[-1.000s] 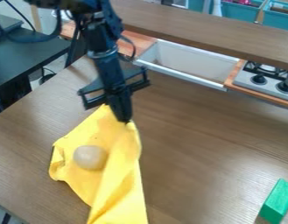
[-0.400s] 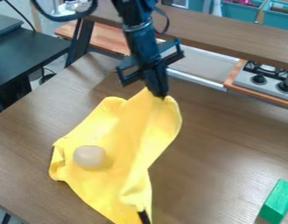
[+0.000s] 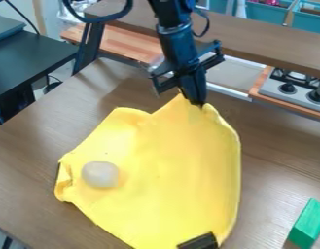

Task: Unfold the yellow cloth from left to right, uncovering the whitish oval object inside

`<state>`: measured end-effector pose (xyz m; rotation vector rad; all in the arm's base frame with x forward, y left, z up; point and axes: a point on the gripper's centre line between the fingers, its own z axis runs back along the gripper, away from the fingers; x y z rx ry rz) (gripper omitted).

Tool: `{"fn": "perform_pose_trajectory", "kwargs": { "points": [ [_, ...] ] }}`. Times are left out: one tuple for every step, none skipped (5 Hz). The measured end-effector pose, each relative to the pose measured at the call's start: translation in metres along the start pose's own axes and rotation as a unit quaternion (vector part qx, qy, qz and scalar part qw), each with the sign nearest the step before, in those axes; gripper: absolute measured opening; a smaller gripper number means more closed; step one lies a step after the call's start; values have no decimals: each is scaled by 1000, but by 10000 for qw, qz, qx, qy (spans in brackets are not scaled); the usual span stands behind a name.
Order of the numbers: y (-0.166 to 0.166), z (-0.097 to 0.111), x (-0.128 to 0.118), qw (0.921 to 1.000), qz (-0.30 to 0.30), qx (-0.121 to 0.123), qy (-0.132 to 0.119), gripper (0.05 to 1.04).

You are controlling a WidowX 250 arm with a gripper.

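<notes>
The black gripper [image 3: 197,103] hangs at the upper middle of the camera view, shut on the upper edge of a yellow cloth [image 3: 168,160]. That edge is pulled up to a peak at the fingertips, while the cloth spreads wide below, down to the front of the table. On the cloth's left part rests a pale, rounded object [image 3: 99,174], to the lower left of the gripper. A dark patch [image 3: 199,241] shows at the cloth's bottom edge.
On the brown table [image 3: 32,170], a green block [image 3: 308,224] lies at the lower right. Behind stand a white sink [image 3: 235,73], a stove [image 3: 296,88] and a raised brown shelf [image 3: 266,41]. A dark side table [image 3: 32,61] is at the left.
The gripper has moved right and somewhat up, drawing the cloth's held edge along. The cloth has unfolded to the right, and its dark patch has come into sight. The pale object has stayed in place.
</notes>
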<state>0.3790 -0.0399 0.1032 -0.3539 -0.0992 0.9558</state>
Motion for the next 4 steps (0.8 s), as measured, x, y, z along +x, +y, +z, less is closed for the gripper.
{"fn": "perform_pose_trajectory", "kwargs": {
  "points": [
    [-7,-8,4,10000,7,10,-87,55],
    [-14,-23,8,9998,-8,78,-188,55],
    [-19,-45,7,9996,-48,189,-209,55],
    [-26,-62,4,9992,-156,266,-254,55]
  ]
}}
